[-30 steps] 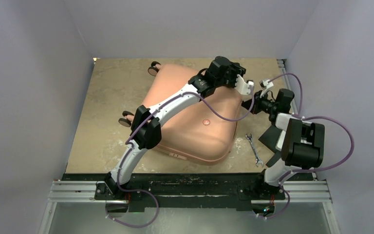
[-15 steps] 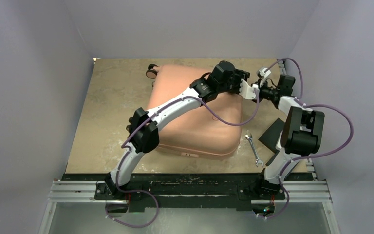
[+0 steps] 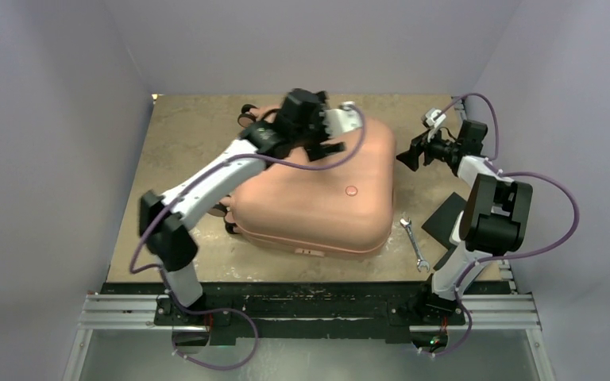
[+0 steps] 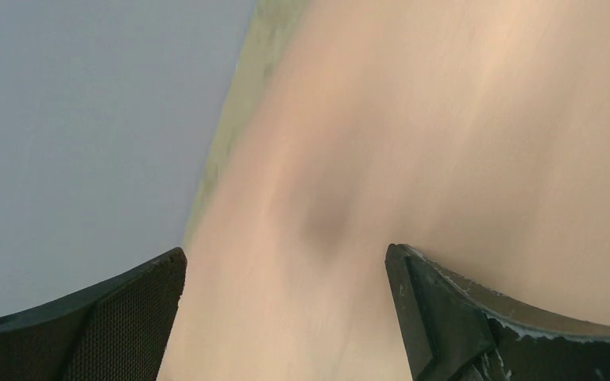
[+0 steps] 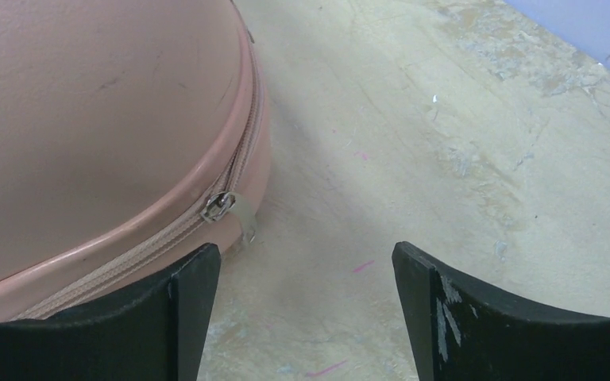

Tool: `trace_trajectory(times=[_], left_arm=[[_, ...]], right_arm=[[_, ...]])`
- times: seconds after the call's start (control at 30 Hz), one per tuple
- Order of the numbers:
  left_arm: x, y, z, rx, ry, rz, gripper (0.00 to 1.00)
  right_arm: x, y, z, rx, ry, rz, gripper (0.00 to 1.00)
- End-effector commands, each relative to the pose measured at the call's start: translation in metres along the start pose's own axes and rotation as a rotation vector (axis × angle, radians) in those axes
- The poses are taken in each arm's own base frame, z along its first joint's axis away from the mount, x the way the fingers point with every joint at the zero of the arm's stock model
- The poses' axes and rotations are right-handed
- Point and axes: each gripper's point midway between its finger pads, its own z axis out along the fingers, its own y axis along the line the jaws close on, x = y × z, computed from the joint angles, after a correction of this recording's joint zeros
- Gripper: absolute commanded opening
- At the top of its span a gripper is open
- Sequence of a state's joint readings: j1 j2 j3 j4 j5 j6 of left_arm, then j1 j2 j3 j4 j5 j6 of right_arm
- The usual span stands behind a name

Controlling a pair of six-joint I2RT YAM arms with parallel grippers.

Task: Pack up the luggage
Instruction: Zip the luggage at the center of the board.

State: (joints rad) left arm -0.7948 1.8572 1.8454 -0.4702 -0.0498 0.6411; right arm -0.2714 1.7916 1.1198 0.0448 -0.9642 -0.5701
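Note:
The luggage, a salmon-pink hard-shell suitcase, lies closed on the tan table. My left gripper hovers open over its far top. In the left wrist view, only blurred pink shell shows between the spread fingers of the left gripper. My right gripper stands open just off the suitcase's far right corner. In the right wrist view, the right gripper holds nothing. The luggage and its zipper pull lie just above the left finger.
A small wrench lies on the table right of the suitcase. A flat black pad sits beside the right arm. Dark wheels stick out at the suitcase's far left. Walls close in on the left, right and far sides.
Both grippers have opened. My left arm swung left across the suitcase top. My right gripper drew back to the right of the corner. The suitcase shifted and settled flat.

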Motion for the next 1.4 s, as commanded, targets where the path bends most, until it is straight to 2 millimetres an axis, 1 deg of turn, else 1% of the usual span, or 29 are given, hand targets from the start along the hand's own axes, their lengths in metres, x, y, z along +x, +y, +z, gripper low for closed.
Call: trace_trajectory(times=[0.0, 0.07, 0.1, 0.17, 0.2, 0.27, 0.3, 0.33, 0.43, 0.47, 0.5, 0.53, 0.6, 0.63, 0.67, 0.73, 0.77, 0.83, 0.87, 0.9, 0.97, 1.03, 1.1, 1.17, 1.2, 1.27, 1.3, 1.33, 1.37], left_arm=[[0.102, -0.022, -0.09, 0.091, 0.268, -0.118, 0.97], [0.126, -0.039, -0.126, 0.144, 0.297, -0.114, 0.97], [0.137, -0.051, -0.14, 0.191, 0.307, -0.115, 0.97], [0.157, -0.066, -0.166, 0.231, 0.334, -0.112, 0.97], [0.166, -0.071, -0.177, 0.24, 0.349, -0.099, 0.97], [0.179, -0.075, -0.191, 0.231, 0.365, -0.095, 0.97], [0.186, -0.079, -0.198, 0.241, 0.378, -0.089, 0.97], [0.192, -0.085, -0.204, 0.259, 0.398, -0.079, 0.97], [0.212, -0.095, -0.217, 0.269, 0.469, -0.061, 0.97], [0.218, -0.096, -0.22, 0.26, 0.488, -0.05, 0.96], [0.225, -0.096, -0.224, 0.242, 0.515, -0.04, 0.96], [0.231, -0.094, -0.227, 0.225, 0.538, -0.031, 0.96], [0.239, -0.089, -0.232, 0.182, 0.573, -0.019, 0.96], [0.242, -0.086, -0.235, 0.167, 0.583, -0.018, 0.96], [0.243, -0.084, -0.237, 0.155, 0.587, -0.017, 0.96], [0.242, -0.081, -0.24, 0.145, 0.585, -0.024, 0.96], [0.241, -0.08, -0.242, 0.147, 0.584, -0.025, 0.96], [0.239, -0.08, -0.248, 0.163, 0.583, -0.029, 0.95], [0.237, -0.083, -0.251, 0.185, 0.575, -0.032, 0.95], [0.235, -0.087, -0.254, 0.213, 0.569, -0.033, 0.95], [0.235, -0.094, -0.259, 0.258, 0.571, -0.038, 0.95], [0.24, -0.094, -0.259, 0.247, 0.582, -0.041, 0.95], [0.25, -0.092, -0.254, 0.215, 0.613, -0.029, 0.95], [0.255, -0.092, -0.252, 0.211, 0.626, -0.021, 0.94], [0.254, -0.093, -0.251, 0.216, 0.617, -0.023, 0.94], [0.25, -0.094, -0.249, 0.228, 0.594, -0.027, 0.94], [0.245, -0.088, -0.247, 0.207, 0.574, -0.031, 0.94], [0.236, -0.072, -0.244, 0.128, 0.543, -0.039, 0.93], [0.224, -0.047, -0.242, -0.004, 0.504, -0.064, 0.94]], right_arm=[[-0.027, 0.009, -0.011, -0.029, -0.031, -0.074, 0.84], [-0.03, 0.009, -0.014, -0.031, -0.017, -0.069, 0.84], [-0.032, 0.011, -0.015, -0.039, -0.013, -0.064, 0.84], [-0.04, 0.01, -0.019, -0.034, -0.004, -0.064, 0.85], [-0.045, 0.011, -0.021, -0.035, -0.004, -0.065, 0.87], [-0.057, 0.011, -0.028, -0.016, -0.004, -0.076, 0.9], [-0.064, 0.012, -0.032, -0.002, -0.007, -0.077, 0.98], [-0.073, 0.011, -0.038, 0.024, -0.011, -0.088, 0.99], [-0.092, -0.001, -0.057, 0.169, 0.006, -0.096, 0.99], [-0.099, -0.005, -0.065, 0.225, 0.012, -0.108, 0.97], [-0.104, -0.008, -0.074, 0.276, 0.023, -0.124, 0.93], [-0.107, -0.014, -0.083, 0.335, 0.04, -0.143, 0.92], [-0.115, -0.029, -0.107, 0.519, 0.066, -0.146, 0.95], [-0.119, -0.033, -0.119, 0.585, 0.074, -0.176, 0.98], [-0.124, -0.037, -0.133, 0.672, 0.071, -0.204, 0.99], [-0.137, -0.039, -0.156, 0.793, 0.056, -0.283, 0.99], [-0.142, -0.039, -0.166, 0.84, 0.05, -0.298, 0.99], [-0.153, -0.039, -0.179, 0.888, 0.041, -0.339, 0.99], [-0.155, -0.035, -0.18, 0.881, 0.039, -0.345, 0.99], [-0.16, -0.027, -0.175, 0.837, 0.006, -0.339, 0.99], [-0.165, -0.027, -0.18, 0.872, -0.045, -0.286, 0.99], [-0.162, -0.028, -0.179, 0.891, -0.072, -0.229, 0.99], [-0.152, -0.023, -0.162, 0.795, -0.04, -0.219, 0.99], [-0.144, -0.021, -0.148, 0.711, -0.007, -0.178, 0.99], [-0.142, -0.018, -0.141, 0.659, 0.015, -0.189, 0.99], [-0.141, -0.021, -0.139, 0.641, 0.053, -0.211, 0.99], [-0.142, -0.019, -0.137, 0.623, 0.052, -0.203, 0.99], [-0.142, -0.018, -0.135, 0.613, 0.046, -0.188, 0.99], [-0.143, -0.018, -0.135, 0.614, 0.041, -0.189, 0.99]])
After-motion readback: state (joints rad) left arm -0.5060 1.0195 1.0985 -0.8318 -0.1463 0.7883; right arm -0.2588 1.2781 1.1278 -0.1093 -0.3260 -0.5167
